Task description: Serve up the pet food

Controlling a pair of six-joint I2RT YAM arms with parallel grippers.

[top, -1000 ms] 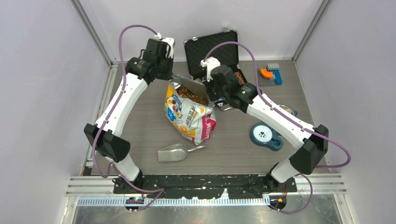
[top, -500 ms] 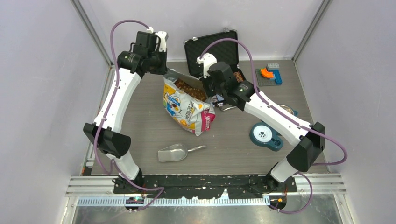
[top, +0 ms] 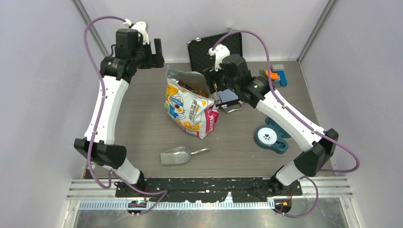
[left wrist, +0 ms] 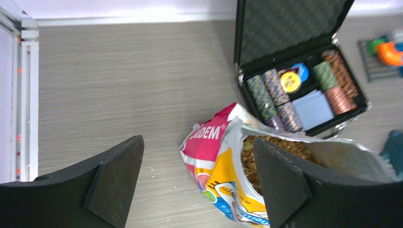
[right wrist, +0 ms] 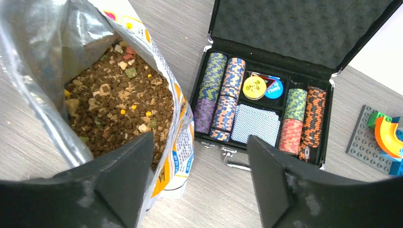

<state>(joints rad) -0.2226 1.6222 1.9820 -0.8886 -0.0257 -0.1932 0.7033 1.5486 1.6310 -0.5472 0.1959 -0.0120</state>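
The pet food (right wrist: 114, 109) is a heap of brown kibble inside the opened cartoon-cat bag (top: 187, 109), which stands unsupported mid-table. The kibble also shows at the bag's mouth (top: 194, 88) and past the torn silver edge (left wrist: 280, 147). My left gripper (top: 152, 52) hangs open above and to the left of the bag and holds nothing (left wrist: 197, 142). Just right of the bag's mouth, my right gripper (top: 218, 92) is also open and empty. In the right wrist view (right wrist: 199, 137) its left finger (right wrist: 128, 175) sits close to the bag's rim.
An open black case of poker chips (top: 216, 47) stands right behind the bag. Toy bricks on a grey plate (top: 274, 76) lie at the back right. A teal pet bowl (top: 270, 137) sits under the right arm. A metal scoop (top: 178, 155) lies in front of the bag.
Both grippers were shut on the bag's top edges and have opened and let go. The left arm pulled back up and to the left. The right gripper lifted slightly.
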